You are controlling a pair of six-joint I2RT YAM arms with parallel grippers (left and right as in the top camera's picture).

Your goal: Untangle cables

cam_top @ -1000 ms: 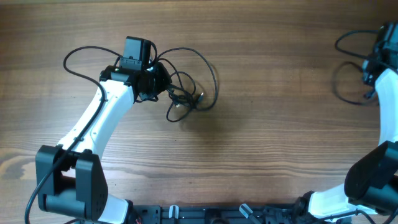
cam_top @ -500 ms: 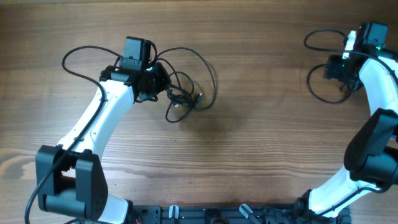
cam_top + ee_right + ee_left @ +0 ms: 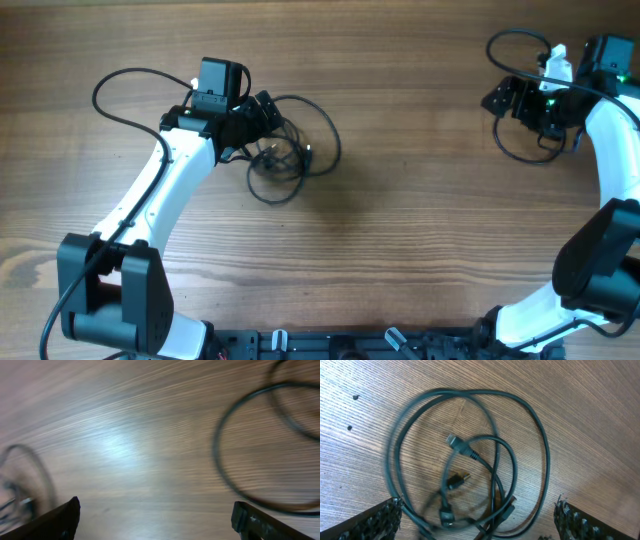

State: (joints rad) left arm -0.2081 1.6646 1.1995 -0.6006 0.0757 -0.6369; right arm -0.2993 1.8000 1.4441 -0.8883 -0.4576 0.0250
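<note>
Since a second earlier both claws have sprung wide apart, and the right arm has swung in from the right edge of the desk (image 3: 400, 230), bringing a loop of cable with it. The left gripper (image 3: 477, 512) now hangs released over the coil of black cables (image 3: 465, 451), which lies flat on the wood just left of the middle of the desk, a little nearer the arm than it was. The coil's rounds have fallen looser, and small plug ends show inside them. Nothing touches the fingers. The tangle sits framed between them, probably so that a fresh strand can be chosen.

The right gripper (image 3: 155, 505) is also unclenched and empty near the far right corner. The separated black cable (image 3: 216, 450) curves on the desk just beyond one finger. It was apparently dropped there, well apart from the coil, so that freed cords stay clear of the rest.
</note>
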